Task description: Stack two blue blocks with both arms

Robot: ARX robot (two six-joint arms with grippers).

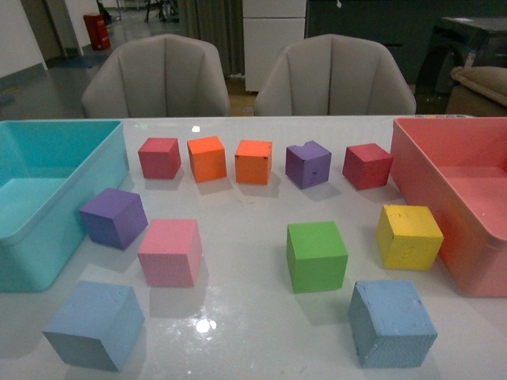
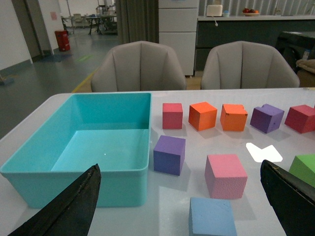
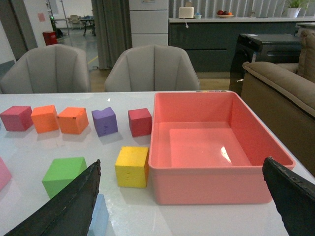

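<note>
The left blue block [image 1: 93, 324] and right blue block [image 1: 392, 322] rest well apart at the front of the counter [image 1: 253, 348]. Left tool [image 2: 179, 165] and right tool [image 3: 181, 161] gape wide, empty. The foam looks light and squashy — best pinched gently across opposite faces.

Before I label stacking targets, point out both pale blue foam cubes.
Left pale blue foam cube [image 1: 95, 313], front view, top face.
Right pale blue foam cube [image 1: 392, 310], front view, top face.

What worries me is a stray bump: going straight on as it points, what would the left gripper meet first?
Can't say what, if anything, the left gripper would meet first; depth along its path is unclear.
</note>
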